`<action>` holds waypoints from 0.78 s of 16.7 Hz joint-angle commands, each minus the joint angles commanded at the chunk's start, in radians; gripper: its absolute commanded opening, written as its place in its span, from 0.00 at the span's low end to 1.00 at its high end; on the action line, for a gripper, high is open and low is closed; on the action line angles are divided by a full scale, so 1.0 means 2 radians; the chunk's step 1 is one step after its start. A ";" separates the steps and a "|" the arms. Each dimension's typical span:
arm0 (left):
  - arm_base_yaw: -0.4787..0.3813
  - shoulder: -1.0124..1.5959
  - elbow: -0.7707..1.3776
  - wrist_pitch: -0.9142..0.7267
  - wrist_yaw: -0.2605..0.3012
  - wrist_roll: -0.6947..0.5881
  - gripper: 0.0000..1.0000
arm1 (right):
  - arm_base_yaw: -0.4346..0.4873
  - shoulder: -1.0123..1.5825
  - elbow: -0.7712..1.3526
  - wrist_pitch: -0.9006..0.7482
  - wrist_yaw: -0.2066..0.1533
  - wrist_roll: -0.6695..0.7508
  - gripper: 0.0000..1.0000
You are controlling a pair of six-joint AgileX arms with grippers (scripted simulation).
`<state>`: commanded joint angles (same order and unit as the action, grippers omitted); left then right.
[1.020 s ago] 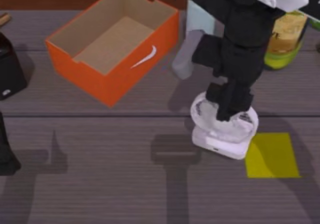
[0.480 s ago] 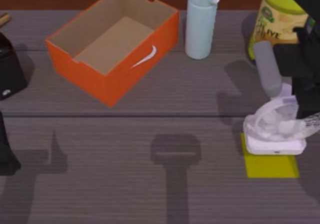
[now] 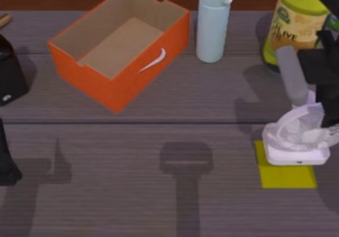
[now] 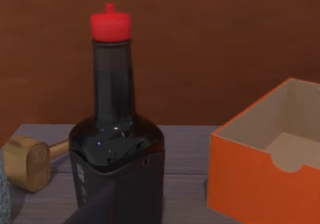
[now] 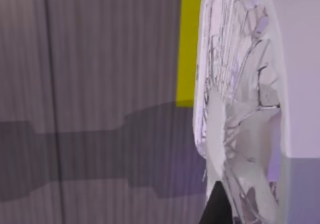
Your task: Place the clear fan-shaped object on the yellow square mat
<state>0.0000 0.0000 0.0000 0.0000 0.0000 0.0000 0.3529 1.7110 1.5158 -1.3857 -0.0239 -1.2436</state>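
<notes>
the yellow square mat [image 3: 287, 176] lies on the table [image 3: 159, 205] toward the right side of the top view, nearest the front edge; its front strip is bare. the clear fan-shaped object [image 3: 295, 137] covers the mat's rear part, white base over the yellow, ribbed disc upright above it. contact between base and mat cannot be told from above. in the right wrist view the ribbed disc [image 5: 240, 108] fills the right part of the frame close up, with a strip of the mat [image 5: 192, 38] showing beside it. the right gripper [image 3: 317, 128] is at the disc's right side, at the right edge of the top view, clamped on the fan as far as the views show. farther back stand an orange shoe box [image 3: 119, 46], open and angled, a pale-blue bottle [image 3: 213, 22], and an olive oil bottle [image 3: 295, 19] behind the right arm. the left arm is parked at the far left of the table; its own fingers are out of sight, so their state cannot be told. its wrist view shows a dark sauce bottle [image 4: 116, 149] with a red cap, beside the box [image 4: 260, 154].
</notes>
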 joint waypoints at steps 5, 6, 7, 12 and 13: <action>0.000 0.000 0.000 0.000 0.000 0.000 1.00 | -0.002 0.004 -0.055 0.062 0.000 0.000 0.00; 0.000 0.000 0.000 0.000 0.000 0.000 1.00 | -0.002 0.005 -0.060 0.066 0.000 0.000 0.00; 0.000 0.000 0.000 0.000 0.000 0.000 1.00 | -0.002 0.005 -0.060 0.067 0.000 0.000 0.00; 0.000 0.000 0.000 0.000 0.000 0.000 1.00 | -0.002 0.005 -0.060 0.067 0.000 0.000 0.23; 0.000 0.000 0.000 0.000 0.000 0.000 1.00 | -0.002 0.005 -0.060 0.067 0.000 0.000 0.30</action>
<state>0.0000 0.0000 0.0000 0.0000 0.0000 0.0000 0.3492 1.7216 1.3950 -1.2519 -0.0241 -1.2442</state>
